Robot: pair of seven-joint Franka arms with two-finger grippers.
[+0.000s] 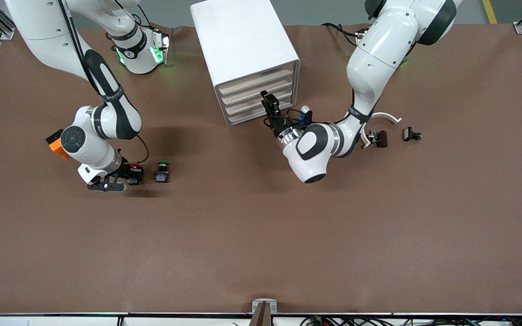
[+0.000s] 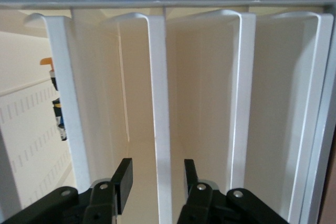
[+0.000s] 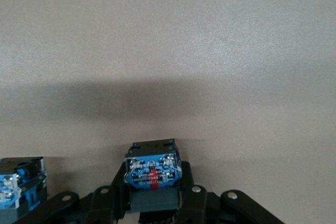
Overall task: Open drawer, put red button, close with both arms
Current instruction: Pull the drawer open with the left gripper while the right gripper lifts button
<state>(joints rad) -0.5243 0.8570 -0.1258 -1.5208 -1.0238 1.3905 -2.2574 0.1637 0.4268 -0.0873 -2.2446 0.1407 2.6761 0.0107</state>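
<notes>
Gripping stage: right tool (image 3: 153, 203) clamped on red button (image 3: 152, 171); left tool (image 2: 157, 182) part-open astride drawer (image 2: 157, 103) front, nothing clamped; next needs pull, then lift.

Right gripper (image 3: 153, 203) closed on red button (image 3: 153, 171), low over tabletop (image 3: 168, 51).

Blue-grey base of the switch facing the camera, with screw terminals and a red mark at its centre; black body clamped between the two black jaws. Second identical switch base (image 3: 20, 182) just beside, at the picture's edge, partly cut off; cap colour not visible. Broad soft shadow across the plain tabletop above both switches.
</notes>
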